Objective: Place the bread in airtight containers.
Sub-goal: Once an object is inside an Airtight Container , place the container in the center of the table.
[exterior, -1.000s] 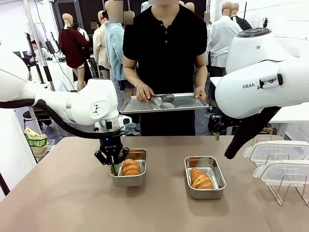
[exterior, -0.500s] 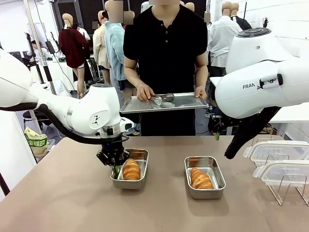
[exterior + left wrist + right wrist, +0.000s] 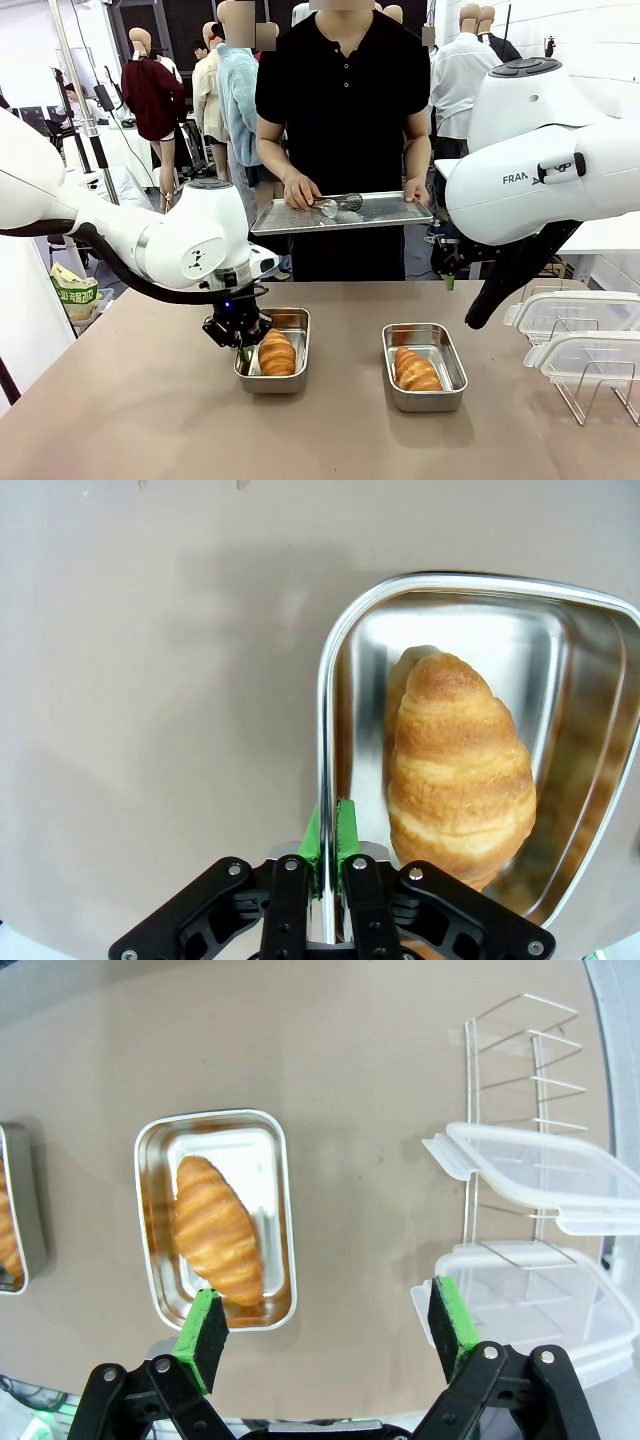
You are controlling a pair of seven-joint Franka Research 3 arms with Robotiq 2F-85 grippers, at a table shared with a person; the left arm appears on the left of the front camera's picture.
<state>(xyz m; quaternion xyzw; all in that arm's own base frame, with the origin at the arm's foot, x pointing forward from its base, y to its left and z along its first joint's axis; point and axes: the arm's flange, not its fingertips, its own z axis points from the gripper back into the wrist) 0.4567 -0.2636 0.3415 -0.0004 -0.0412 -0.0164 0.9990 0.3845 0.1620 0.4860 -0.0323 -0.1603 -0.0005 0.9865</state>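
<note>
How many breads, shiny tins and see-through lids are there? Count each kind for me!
Golden-brown croissant-shaped rolls: 2
Shallow rectangular stainless-steel tins: 2
Clear plastic white-rimmed lids: 2
Total: 6

A person (image 3: 340,110) in black holds a steel tray (image 3: 392,213) with tongs (image 3: 337,205) beyond the brown table (image 3: 130,420) bearing a wire rack (image 3: 598,392).

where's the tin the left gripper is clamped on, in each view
front view: tin left of centre, under the left arm.
left wrist view: tin in the right half, its rim pinched by the left gripper.
right wrist view: tin cut off at the left edge.
shared landmark: the roll lying inside it.
</note>
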